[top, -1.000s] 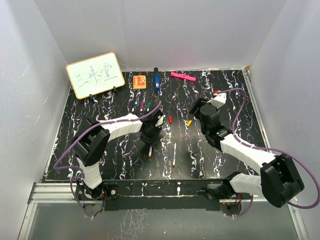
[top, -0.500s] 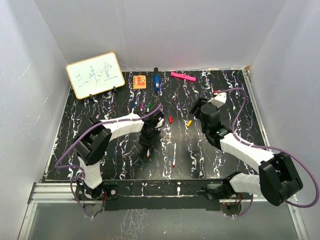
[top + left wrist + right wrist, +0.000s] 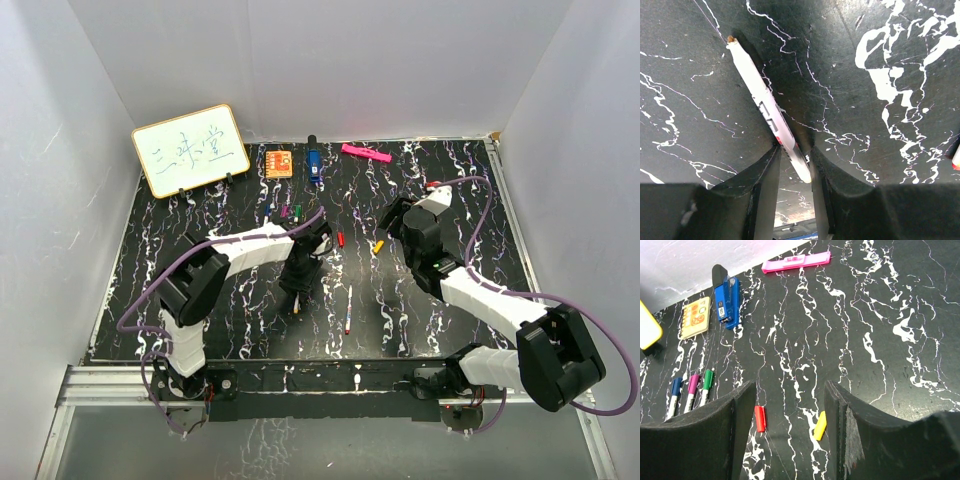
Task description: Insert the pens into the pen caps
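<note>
With its rear end between the still part-open left jaws, a pen [image 3: 767, 107] lies tip-outward on the table [image 3: 900, 165]. The right jaws are spread, empty, above the red cap [image 3: 759, 418] and yellow cap [image 3: 820, 425]. Pen pickup is not done yet; the tip looks brownish, perhaps yellow, so a matching cap must be seized and lined up after the left jaws close on the pen.

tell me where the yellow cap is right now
In the top view the yellow cap lies on the table right of centre, apart from the red cap on its left; the right wrist view shows it ahead of the right arm's fingers.
</note>
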{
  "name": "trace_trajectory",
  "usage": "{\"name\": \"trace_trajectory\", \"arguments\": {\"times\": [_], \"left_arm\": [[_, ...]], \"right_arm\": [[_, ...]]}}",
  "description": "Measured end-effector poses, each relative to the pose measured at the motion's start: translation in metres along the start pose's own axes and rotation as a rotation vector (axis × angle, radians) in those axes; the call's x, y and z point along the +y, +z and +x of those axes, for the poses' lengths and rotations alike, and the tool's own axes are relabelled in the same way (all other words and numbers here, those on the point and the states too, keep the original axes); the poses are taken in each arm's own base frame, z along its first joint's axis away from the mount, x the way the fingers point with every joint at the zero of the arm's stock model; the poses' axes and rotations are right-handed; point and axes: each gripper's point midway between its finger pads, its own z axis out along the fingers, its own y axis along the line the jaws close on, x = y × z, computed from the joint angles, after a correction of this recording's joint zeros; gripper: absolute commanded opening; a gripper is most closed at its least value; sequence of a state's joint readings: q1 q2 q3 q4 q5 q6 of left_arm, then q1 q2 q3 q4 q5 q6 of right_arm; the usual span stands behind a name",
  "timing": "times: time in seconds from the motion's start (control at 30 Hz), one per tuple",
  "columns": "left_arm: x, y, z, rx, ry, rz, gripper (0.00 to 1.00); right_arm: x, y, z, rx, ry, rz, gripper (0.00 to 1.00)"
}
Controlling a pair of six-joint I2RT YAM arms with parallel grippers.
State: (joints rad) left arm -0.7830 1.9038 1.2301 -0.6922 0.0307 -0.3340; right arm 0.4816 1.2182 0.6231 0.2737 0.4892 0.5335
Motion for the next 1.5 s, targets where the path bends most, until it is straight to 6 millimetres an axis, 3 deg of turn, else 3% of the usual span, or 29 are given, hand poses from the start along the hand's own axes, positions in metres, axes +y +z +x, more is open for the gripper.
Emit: {"name": "trace_trajectory", "arguments": {"times": [0.57, 0.83, 1.23, 1.33, 1.43, 1.5], "left_arm": [[0.005, 0.001, -0.005, -0.023, -0.038, -0.078, 0.27], [0.008, 0.002, -0.018, -0.08, -0.053, -0.102, 0.26], [0.007, 0.003, -0.025, -0.103, -0.047, -0.101, 0.19], [0.007, 0.003, -0.025, -0.102, -0.042, -0.102, 0.14], [0.007, 0.004, -0.026, -0.098, -0.037, -0.104, 0.0], [0.007, 0.004, -0.025, -0.091, -0.032, -0.108, 0.0]], "right_arm": [[0.008, -0.001, 0.005, 0.011, 0.009, -0.054, 0.54], [0.012, -0.002, 0.005, 0.018, 0.011, -0.075, 0.54], [0.007, -0.002, 0.01, 0.024, 0.008, -0.065, 0.54], [0.007, -0.002, 0.009, 0.024, 0.008, -0.066, 0.54], [0.006, -0.001, 0.009, 0.022, 0.011, -0.062, 0.54], [0.006, -0.001, 0.008, 0.019, 0.015, -0.059, 0.54]]}}
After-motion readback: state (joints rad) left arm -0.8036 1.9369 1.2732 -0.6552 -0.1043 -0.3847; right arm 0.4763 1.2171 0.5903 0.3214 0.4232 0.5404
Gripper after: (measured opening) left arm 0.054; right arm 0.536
